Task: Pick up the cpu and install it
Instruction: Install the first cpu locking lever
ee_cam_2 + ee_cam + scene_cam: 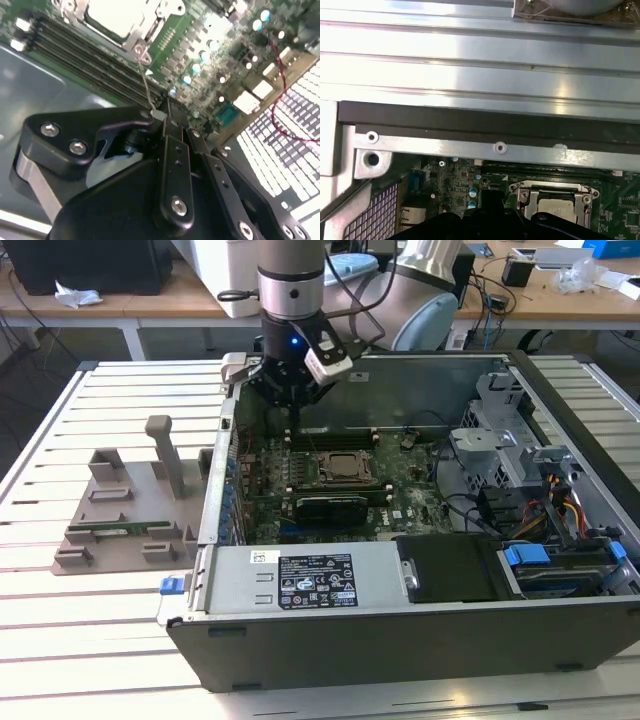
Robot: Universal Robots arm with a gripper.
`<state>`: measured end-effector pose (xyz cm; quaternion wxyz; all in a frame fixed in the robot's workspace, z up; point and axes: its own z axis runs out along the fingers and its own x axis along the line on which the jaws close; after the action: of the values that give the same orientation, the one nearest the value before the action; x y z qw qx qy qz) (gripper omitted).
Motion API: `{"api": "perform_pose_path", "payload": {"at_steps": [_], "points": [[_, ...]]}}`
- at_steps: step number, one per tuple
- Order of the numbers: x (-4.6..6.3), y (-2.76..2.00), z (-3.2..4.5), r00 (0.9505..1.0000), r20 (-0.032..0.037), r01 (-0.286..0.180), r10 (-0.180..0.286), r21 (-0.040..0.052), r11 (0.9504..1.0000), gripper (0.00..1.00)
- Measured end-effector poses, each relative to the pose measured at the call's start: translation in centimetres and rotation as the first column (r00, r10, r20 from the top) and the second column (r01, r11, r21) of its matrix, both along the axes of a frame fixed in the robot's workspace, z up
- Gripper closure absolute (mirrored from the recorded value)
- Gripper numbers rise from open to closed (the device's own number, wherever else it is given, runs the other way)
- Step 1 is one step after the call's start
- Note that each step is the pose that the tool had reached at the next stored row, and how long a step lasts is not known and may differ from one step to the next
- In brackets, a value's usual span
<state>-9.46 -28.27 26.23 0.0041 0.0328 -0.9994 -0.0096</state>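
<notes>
Cpu (117,15) sits flat in its socket (552,202) on the motherboard (400,502), inside the computer case (400,620); gripper (290,405) hangs near the case's back edge, fingers pressed together, holding nothing; I think it should go slow and straight.

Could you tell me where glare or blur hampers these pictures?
In the second wrist view the cpu is washed out white by glare and the gripper looms soft; in the first wrist view the case rim shines brightly; the exterior view is evenly lit.
</notes>
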Motion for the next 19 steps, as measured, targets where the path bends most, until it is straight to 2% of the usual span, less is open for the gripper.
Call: {"api": "perform_pose_path", "payload": {"at_steps": [3, 4, 6, 10, 11, 15, 19], "points": [[1.1, 0.01, 0.0, 1.0, -0.0014, 0.0, 0.0, 0.0, 1.0, 0.89], [1.8, 0.02, -0.01, 1.0, -0.0034, 0.0, 0.0, 0.0, 1.0, 0.89], [2.6, 0.03, -0.02, 1.0, -0.0064, 0.0, 0.0, 0.0, 1.0, 0.89], [4.1, 0.03, -0.28, 0.9998, -0.0215, 0.0, 0.0, 0.0018, 1.0, 0.89], [4.6, 0.03, -0.56, 0.9996, -0.0273, 0.0, 0.0, 0.002, 1.0, 0.89], [5.8, 0.04, -2.0, 0.9993, -0.0367, 0.0, 0.0, 0.002, 1.0, 0.89], [5.9, 0.07, -3.08, 0.9992, -0.0391, 0.0, 0.0, 0.0018, 1.0, 0.89]]}}
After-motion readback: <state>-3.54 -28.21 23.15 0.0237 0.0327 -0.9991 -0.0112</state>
